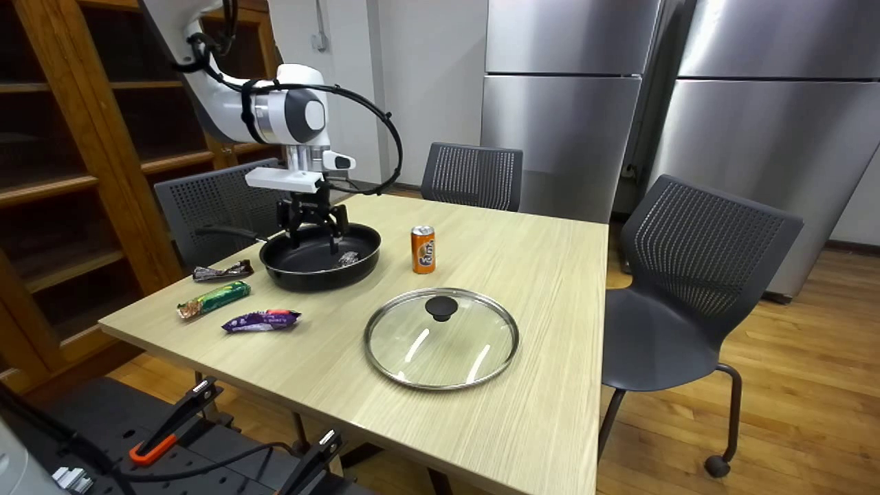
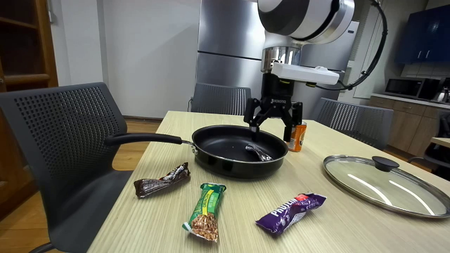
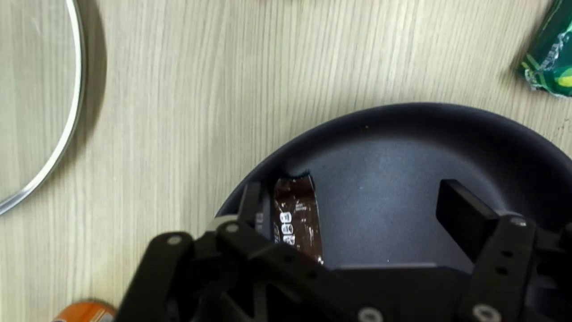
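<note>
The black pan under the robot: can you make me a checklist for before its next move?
1. Jaws open: ok, they stand wide apart.
2. Jaws gripping nothing: ok.
3. Jaws not touching the brown-wrapped bar: ok.
4. That bar lying inside the black pan: ok.
5. Glass lid off the pan: ok, it lies on the table.
6. Orange can standing upright: ok.

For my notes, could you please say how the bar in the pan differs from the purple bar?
The bar in the pan is brown; the purple bar is purple and red. The bar in the pan lies near the open gripper; the purple bar lies on the table. Both are wrapped.
</note>
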Motion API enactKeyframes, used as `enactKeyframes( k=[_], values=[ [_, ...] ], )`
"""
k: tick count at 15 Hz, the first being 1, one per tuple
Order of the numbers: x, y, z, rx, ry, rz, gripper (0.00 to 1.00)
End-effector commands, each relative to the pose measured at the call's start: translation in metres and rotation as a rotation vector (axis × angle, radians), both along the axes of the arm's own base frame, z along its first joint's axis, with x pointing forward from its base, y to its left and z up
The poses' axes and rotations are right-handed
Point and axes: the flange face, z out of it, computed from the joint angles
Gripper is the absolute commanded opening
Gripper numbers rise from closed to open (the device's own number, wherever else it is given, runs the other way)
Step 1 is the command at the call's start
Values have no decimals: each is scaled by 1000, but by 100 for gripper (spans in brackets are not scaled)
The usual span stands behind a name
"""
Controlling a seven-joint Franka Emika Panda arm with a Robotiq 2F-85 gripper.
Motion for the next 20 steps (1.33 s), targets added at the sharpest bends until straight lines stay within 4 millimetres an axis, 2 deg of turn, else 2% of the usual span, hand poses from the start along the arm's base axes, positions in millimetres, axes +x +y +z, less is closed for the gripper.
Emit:
enactKeyframes(
  k=[1, 9, 15, 20],
  values=[
    [-37, 0, 8, -16, -24, -44, 100],
    [-90, 5, -3, -10, -55, -131, 100],
    [-115, 10, -17, -14, -44, -210, 100],
    [-127, 12, -27, -17, -1, -309, 100]
  ],
)
